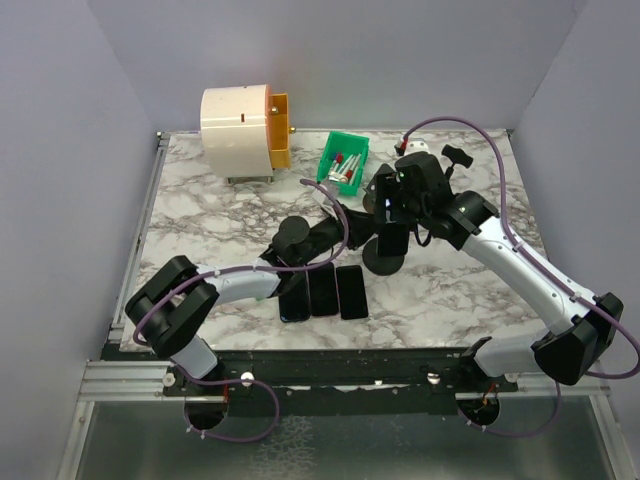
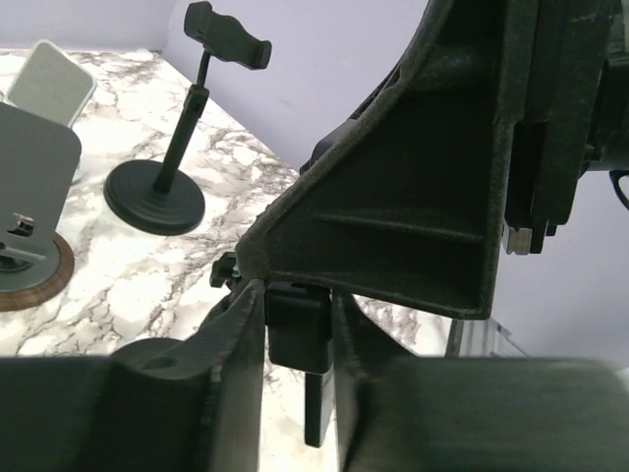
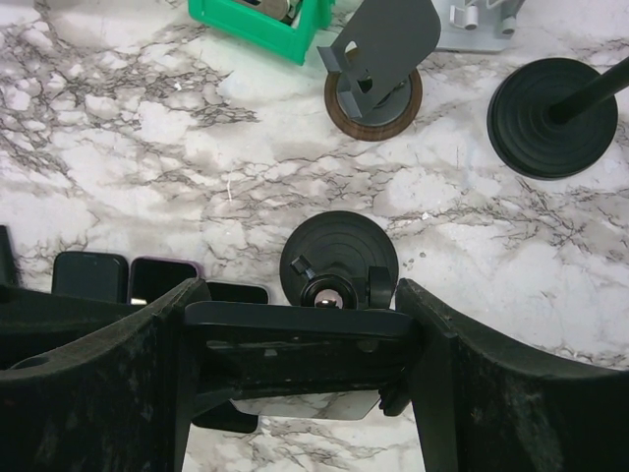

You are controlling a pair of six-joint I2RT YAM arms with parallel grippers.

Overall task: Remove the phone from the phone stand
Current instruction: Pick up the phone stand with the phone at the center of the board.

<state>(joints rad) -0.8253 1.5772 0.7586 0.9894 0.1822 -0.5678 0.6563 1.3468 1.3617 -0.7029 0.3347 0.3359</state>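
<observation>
The black phone (image 1: 392, 241) stands upright in the phone stand (image 1: 385, 263), whose round base rests on the marble table (image 1: 200, 230). My right gripper (image 1: 393, 215) comes down from above. In the right wrist view its fingers (image 3: 172, 334) press on both long sides of the phone (image 3: 295, 319), above the stand's base (image 3: 339, 258). My left gripper (image 1: 366, 233) reaches in from the left. In the left wrist view it (image 2: 298, 292) is shut on a black block of the stand's holder (image 2: 298, 339), under the right gripper's body (image 2: 423, 177).
Three dark phones (image 1: 323, 291) lie flat side by side in front of the stand. A green bin (image 1: 343, 163) and a white-and-orange drum (image 1: 243, 133) sit at the back. A second black stand (image 2: 154, 197), a grey stand on a wooden disc (image 3: 373, 93) and a white stand (image 2: 54, 81) are nearby.
</observation>
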